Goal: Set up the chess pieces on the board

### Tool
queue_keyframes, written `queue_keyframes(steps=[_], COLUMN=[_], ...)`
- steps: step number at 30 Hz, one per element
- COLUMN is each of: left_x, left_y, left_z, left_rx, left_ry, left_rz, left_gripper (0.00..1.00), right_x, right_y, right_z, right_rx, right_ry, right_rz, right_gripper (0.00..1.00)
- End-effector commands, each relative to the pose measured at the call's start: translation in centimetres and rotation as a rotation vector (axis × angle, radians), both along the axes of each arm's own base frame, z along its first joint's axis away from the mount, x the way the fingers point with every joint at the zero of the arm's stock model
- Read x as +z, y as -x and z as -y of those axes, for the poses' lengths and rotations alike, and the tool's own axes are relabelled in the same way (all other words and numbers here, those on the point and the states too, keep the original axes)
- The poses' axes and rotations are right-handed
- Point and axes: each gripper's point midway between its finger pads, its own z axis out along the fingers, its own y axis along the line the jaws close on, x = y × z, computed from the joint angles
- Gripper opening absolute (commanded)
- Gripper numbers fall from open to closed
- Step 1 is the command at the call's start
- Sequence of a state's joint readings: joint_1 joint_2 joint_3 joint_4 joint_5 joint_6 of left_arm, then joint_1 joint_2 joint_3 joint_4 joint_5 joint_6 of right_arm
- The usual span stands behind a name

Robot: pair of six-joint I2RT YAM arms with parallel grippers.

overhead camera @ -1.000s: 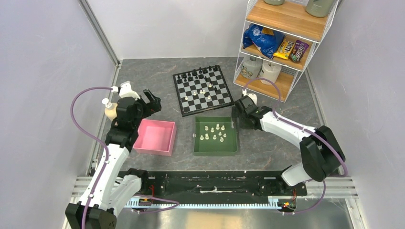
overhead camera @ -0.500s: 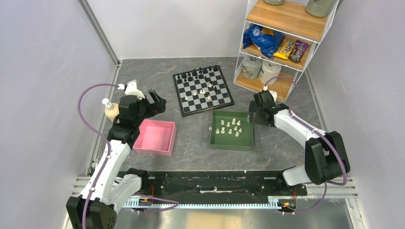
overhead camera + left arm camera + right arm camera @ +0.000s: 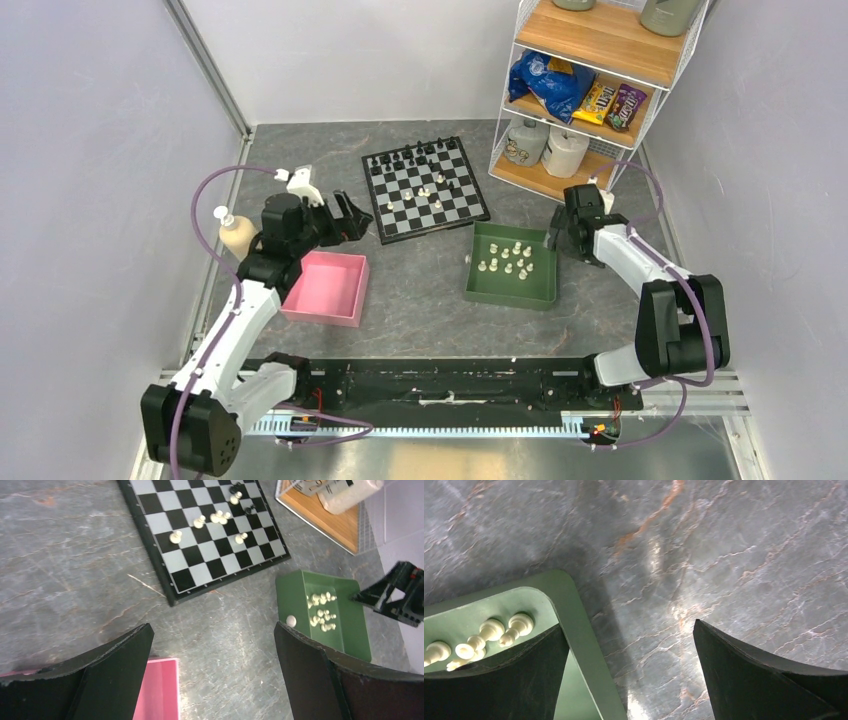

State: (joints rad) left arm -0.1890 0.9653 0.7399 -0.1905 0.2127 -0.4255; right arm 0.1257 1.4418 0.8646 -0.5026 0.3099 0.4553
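Cream-white chess pieces (image 3: 510, 262): approx. ten sitting loose in green tray (image 3: 512, 301), bunching toward its middle. Tray is lying on table (image 3: 420, 285) just near-right of the board (image 3: 441, 222), not touching it. More pcs are standing on the board: blk ones (image 3: 413, 156) lining the far rows, a few cream ones (image 3: 429, 191) straying mid-board. Near rows are showing bare, so the cream side is reading as barely begun.

Handling (judgement): pcs are looking tiny, light, rigid and smooth, so prob. tipping or skidding at any nudge. Best hold is looking like one from above, fingers closing across neck or head. A narrow opening is advisable, since neighbours are crowding in the tray.

R gripper (image 3: 628, 628): fingers are standing wide apart, gripping nothing. It is sitting at the tray's far-right corner, one finger over tray interior, the other over bare table. Tray wall is running between them, close to the inner finger; contact cannot be told.

L gripper (image 3: 211, 628): fingers likewise spread, carrying nothing, hovering over table between pink tray (image 3: 322, 317) and the board's near-left corner, apart from both.

Periphery: wire shelf unit (image 3: 590, 100) holding snack bags (image 3: 545, 80), standing far right; small bottle (image 3: 232, 233) standing by left wall.
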Motion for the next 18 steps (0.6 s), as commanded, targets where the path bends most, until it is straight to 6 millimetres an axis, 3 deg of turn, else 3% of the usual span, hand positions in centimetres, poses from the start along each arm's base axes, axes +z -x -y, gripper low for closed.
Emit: queue_keyframes(steps=[1, 7, 9, 15, 18], left_x=[1.9, 0.5, -0.5, -4.6, -6.7], left_y=[-0.2, 0.8, 1.3, 2.3, 2.6], left_z=[3.1, 7.1, 8.5, 11.3, 11.5], left_rx=[-0.11, -0.19, -0.206, -0.22, -0.189], left_ry=[0.012, 0.01, 0.012, 0.029, 0.036], left_rz=[0.07, 0.042, 0.025, -0.06, -0.099], left_gripper=[0.99, 0.99, 0.99, 0.96, 0.95], right_x=[0.9, 1.9, 2.6, 6.0, 8.8], right_y=[-1.5, -1.7, -1.9, -2.4, -2.5], right_z=[2.0, 4.1, 3.8, 1.3, -1.4], right_rx=[-0.064, -0.14, -0.129, -0.05, 0.043], right_ry=[-0.003, -0.04, -0.069, -0.187, -0.279], right_rz=[0.039, 0.073, 0.091, 0.155, 0.224], right_gripper=[0.99, 0.99, 0.99, 0.99, 0.99])
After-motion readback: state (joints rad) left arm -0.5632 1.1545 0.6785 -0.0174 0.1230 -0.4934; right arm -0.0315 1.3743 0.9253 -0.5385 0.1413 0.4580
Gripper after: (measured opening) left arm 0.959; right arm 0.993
